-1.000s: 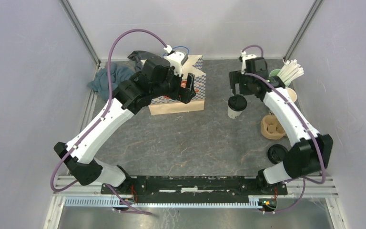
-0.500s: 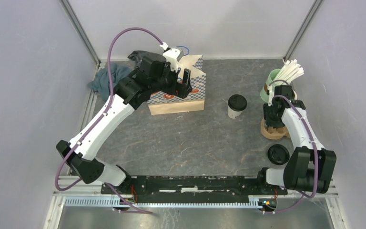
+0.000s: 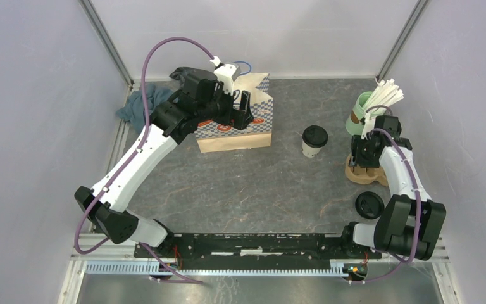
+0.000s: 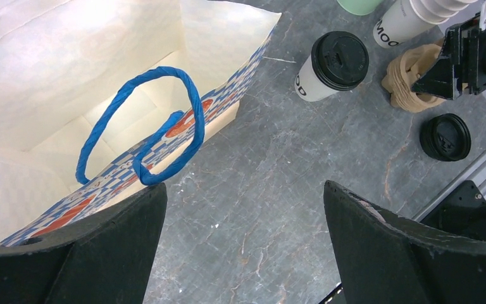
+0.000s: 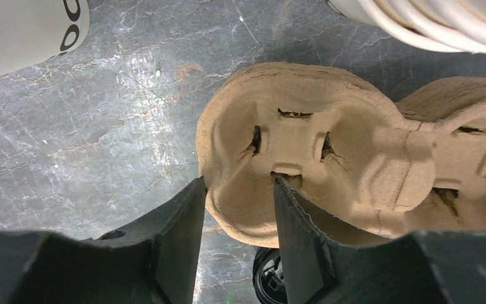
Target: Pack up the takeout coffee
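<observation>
Takeout coffee [image 3: 314, 140] upright on worktop [image 3: 272, 183], right of centre in top view, between paper bag [image 3: 234, 133] and pulp cup carrier [image 3: 362, 172], touching neither. Right gripper [image 5: 237, 190] closing on carrier's rim, 1 finger inside a well, 1 outside. Left gripper [image 4: 243, 209] spread wide over bag's edge, upper left, holding nothing. Loose black lid [image 3: 369, 204] at lower right.

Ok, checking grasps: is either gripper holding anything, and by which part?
The right gripper isn't holding the cardboard cup carrier yet, still closing on one well's rim; the left gripper is open, holding nothing.
</observation>
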`<move>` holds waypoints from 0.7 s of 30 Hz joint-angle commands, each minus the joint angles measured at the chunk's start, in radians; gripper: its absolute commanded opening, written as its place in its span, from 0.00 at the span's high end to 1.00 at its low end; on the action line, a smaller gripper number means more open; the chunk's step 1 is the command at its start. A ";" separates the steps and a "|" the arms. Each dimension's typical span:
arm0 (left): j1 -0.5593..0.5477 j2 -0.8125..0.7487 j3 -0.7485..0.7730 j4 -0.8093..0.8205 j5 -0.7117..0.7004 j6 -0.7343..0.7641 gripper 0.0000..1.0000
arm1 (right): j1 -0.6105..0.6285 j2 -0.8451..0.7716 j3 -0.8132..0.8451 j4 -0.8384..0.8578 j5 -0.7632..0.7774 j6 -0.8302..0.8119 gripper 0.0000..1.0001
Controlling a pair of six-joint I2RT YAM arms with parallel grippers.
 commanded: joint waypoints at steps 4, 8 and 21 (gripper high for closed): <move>0.003 -0.016 -0.004 0.046 0.028 0.026 0.00 | -0.033 -0.009 -0.039 0.080 -0.099 0.025 0.54; 0.003 -0.019 -0.007 0.044 0.032 0.025 0.00 | -0.047 -0.012 -0.046 0.080 -0.113 0.034 0.55; 0.003 -0.027 -0.017 0.046 0.039 0.025 0.00 | -0.071 -0.018 -0.030 0.091 -0.175 0.073 0.51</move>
